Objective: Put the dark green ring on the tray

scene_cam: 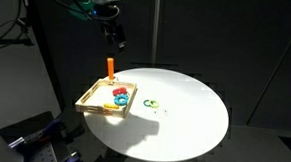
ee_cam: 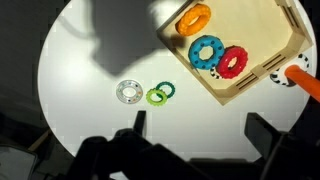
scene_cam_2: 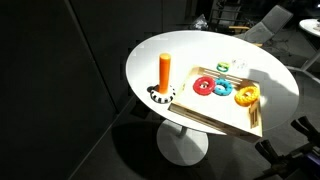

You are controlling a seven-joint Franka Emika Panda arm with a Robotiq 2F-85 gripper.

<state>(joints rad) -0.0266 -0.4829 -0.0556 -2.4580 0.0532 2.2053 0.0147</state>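
The green ring [ee_cam: 160,93] lies flat on the white table [ee_cam: 80,60], just beside a pale ring [ee_cam: 127,92] and near the wooden tray [ee_cam: 255,35] (outside it). The gripper [ee_cam: 198,120] hangs high above, jaws apart, with the ring ahead of one finger.

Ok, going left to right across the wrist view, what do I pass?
Pale ring → green ring → blue ring → red ring → orange peg.
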